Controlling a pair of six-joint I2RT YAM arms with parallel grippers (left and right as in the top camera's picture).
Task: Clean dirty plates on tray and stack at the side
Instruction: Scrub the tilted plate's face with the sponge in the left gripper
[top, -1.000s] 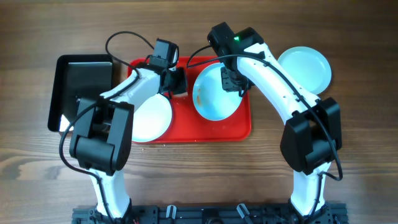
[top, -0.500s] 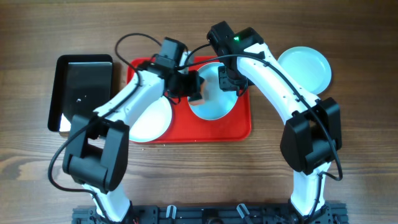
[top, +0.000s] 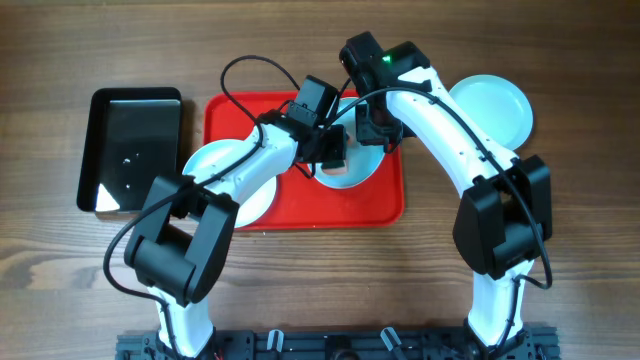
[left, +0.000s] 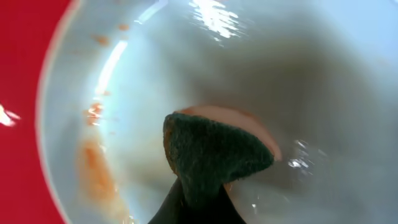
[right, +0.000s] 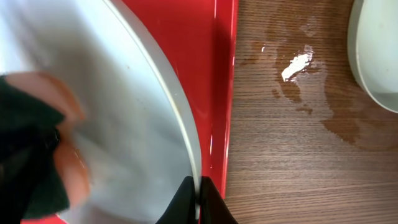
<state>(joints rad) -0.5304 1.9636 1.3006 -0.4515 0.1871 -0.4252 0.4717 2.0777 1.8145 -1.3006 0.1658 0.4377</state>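
Observation:
A red tray (top: 385, 205) lies mid-table. My right gripper (top: 376, 128) is shut on the rim of a pale plate (top: 350, 178), and in the right wrist view the gripper (right: 198, 200) pinches the plate's edge (right: 163, 118) above the tray (right: 205, 56). My left gripper (top: 330, 150) is shut on a sponge with a dark green pad (left: 211, 152), pressed into this plate (left: 311, 87). Orange-brown smears (left: 93, 168) streak the plate's left side. A second plate (top: 235, 190) lies on the tray's left part. A third plate (top: 492, 108) sits on the table right of the tray.
A black deeper tray (top: 135, 150) stands left of the red one. Wet patches (right: 298, 68) mark the wood between the red tray and the right-hand plate (right: 379, 50). The two grippers are close side by side over the tray's back half.
My left arm has swung right from the tray's back-left to the held plate, bringing the sponge into it. The right gripper and its plate have stayed put.

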